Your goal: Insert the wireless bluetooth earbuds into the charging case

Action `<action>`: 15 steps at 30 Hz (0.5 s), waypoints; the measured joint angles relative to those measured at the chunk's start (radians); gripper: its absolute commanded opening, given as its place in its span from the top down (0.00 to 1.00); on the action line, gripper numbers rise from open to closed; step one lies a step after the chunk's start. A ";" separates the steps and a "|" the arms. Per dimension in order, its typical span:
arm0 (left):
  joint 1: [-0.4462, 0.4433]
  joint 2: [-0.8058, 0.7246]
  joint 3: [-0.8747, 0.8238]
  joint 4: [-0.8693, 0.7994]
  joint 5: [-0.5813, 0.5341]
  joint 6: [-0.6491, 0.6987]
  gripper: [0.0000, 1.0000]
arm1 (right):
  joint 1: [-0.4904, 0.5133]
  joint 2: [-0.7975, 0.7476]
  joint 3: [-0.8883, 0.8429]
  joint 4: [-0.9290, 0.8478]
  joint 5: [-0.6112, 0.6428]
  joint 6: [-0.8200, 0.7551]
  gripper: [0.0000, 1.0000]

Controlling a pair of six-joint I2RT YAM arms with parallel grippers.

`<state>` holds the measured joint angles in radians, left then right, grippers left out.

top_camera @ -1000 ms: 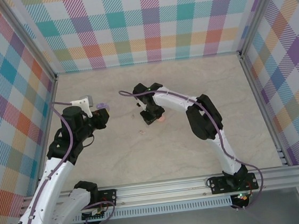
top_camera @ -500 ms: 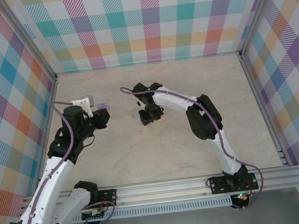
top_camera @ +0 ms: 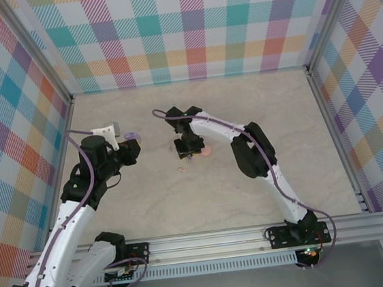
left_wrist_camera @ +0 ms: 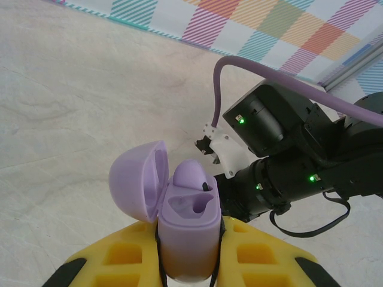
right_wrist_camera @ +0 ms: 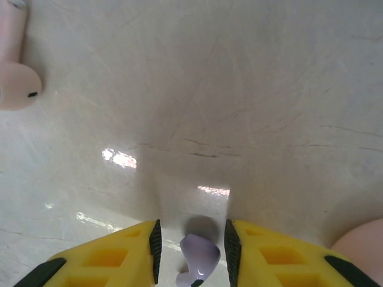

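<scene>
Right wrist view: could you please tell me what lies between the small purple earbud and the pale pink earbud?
Just bare marble tabletop separates the small purple earbud from the pale pink earbud, in the right wrist view.

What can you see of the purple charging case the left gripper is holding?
The charging case is a small lilac capsule of smooth, matte-looking plastic. It stands upright, its lower body clamped between the yellow fingers of the left gripper. Its domed lid is hinged open, swung to the left in the wrist view. Inside are two sockets: the far one seems to hold a purple earbud, and the near one looks empty. Nothing else touches it.
</scene>
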<state>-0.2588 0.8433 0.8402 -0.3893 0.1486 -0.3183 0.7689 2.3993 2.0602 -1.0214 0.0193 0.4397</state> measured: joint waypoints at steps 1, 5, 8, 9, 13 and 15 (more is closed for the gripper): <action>0.000 0.000 0.000 0.000 0.000 0.000 1.00 | 0.003 0.004 0.006 -0.005 0.009 0.004 0.67; 0.000 0.000 -0.002 0.000 0.000 0.000 1.00 | 0.013 0.020 0.027 -0.023 0.046 0.017 0.67; 0.000 0.000 -0.002 0.000 0.000 0.000 1.00 | 0.021 0.031 0.044 -0.040 0.074 0.018 0.67; 0.000 0.000 -0.002 0.000 0.000 0.000 1.00 | 0.024 0.032 0.048 -0.044 0.082 0.018 0.68; 0.000 0.000 -0.010 0.002 0.000 0.000 1.00 | 0.036 0.040 0.058 -0.053 0.113 0.021 0.68; 0.000 0.000 -0.014 0.002 0.000 0.000 1.00 | 0.040 0.040 0.060 -0.055 0.124 0.021 0.68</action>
<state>-0.2588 0.8433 0.8261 -0.3870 0.1482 -0.3183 0.8093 2.4397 2.1201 -1.0767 0.1429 0.4610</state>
